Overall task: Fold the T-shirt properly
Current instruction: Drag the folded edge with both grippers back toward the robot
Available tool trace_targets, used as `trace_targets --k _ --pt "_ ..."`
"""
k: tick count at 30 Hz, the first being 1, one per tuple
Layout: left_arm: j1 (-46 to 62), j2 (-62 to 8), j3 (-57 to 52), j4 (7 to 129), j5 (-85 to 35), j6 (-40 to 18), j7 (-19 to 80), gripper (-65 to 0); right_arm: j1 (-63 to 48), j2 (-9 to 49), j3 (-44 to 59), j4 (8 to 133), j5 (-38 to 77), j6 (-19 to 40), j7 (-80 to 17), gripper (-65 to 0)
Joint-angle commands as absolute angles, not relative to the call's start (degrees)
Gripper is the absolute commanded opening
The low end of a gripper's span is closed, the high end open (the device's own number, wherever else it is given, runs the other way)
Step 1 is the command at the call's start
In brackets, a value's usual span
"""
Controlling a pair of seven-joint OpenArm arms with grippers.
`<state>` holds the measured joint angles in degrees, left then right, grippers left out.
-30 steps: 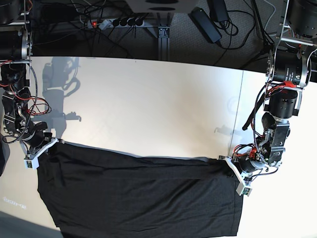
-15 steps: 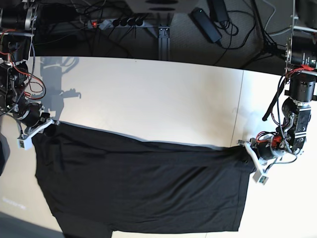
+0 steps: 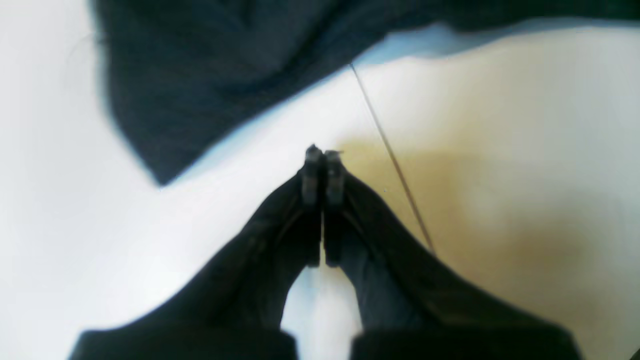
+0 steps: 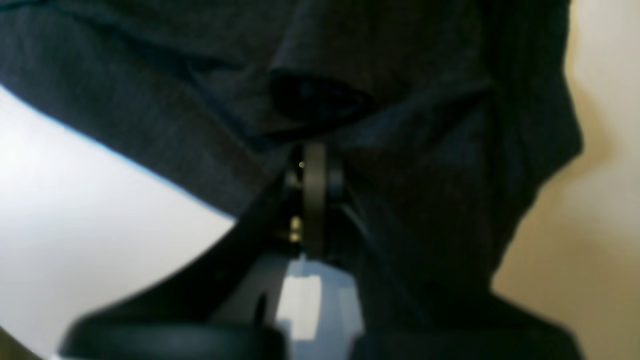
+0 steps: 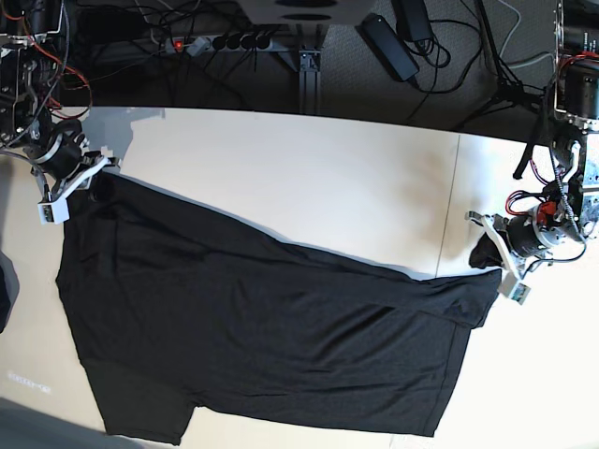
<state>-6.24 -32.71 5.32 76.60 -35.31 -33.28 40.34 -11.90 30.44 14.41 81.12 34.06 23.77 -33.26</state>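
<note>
**Op A:** Fabric first — how does the T-shirt (image 5: 262,327) look set to behave?

**Op B:** Soft and limp, I'd say. It lies spread dark across the white table (image 5: 309,178), front half of it, with ripples running slantwise. It looks light, sags wherever it isn't held, and likely drags on the surface instead of sliding as one sheet.

**Op A:** Grips?

**Op B:** The right gripper (image 5: 67,175) sits at the far corner on the base view's left side; its wrist view shows the fingers pressed together with dark cloth bunched all round them, so clamped on the T-shirt. The left gripper (image 5: 496,254) is at the opposite end, by the seam in the tabletop. Its fingers (image 3: 312,172) are together too, with bare table showing about them in its wrist view; I judge it pinches a small tuft, though the blur makes that less sure.

**Op A:** Where would you take hold for a fold?

**Op B:** At hems or shoulder seams, where the knit is doubled. A thin pinch could slip out under tension. Pull evenly from both ends, or the cloth skews.
</note>
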Motion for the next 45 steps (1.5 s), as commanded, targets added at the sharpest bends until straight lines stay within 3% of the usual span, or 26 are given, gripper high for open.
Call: trace_targets --k 1,9,23,32,36,45 --pt "-7.6 -33.8 3.4 78.9 -36.5 -33.6 38.8 -65.0 -12.5 31.4 15.2 82.2 33.6 25.8 -34.8 -65.0" --pt "-13.1 -30.9 1.5 78.8 -32.7 -33.6 34.0 -65.0 -13.1 31.2 15.6 82.8 33.6 25.8 -34.3 -65.0" --pt "-21.8 -20.1 6.2 57.5 -21.8 -33.6 27.4 -65.0 -13.1 30.9 15.6 82.8 33.5 25.8 -34.4 -65.0" --pt "-21.1 -20.9 6.2 52.6 -17.1 -31.2 27.6 -65.0 -13.1 30.9 15.6 82.8 33.7 25.8 -34.4 -65.0" --pt "-20.7 -22.0 6.2 52.8 -17.1 -29.4 32.4 -65.0 -13.2 30.9 15.6 82.8 33.7 25.8 -34.6 -65.0" --pt "-13.4 -25.1 6.2 62.2 -18.6 -27.0 41.0 -65.0 -15.1 30.9 15.7 82.8 35.0 25.8 -35.0 -65.0"
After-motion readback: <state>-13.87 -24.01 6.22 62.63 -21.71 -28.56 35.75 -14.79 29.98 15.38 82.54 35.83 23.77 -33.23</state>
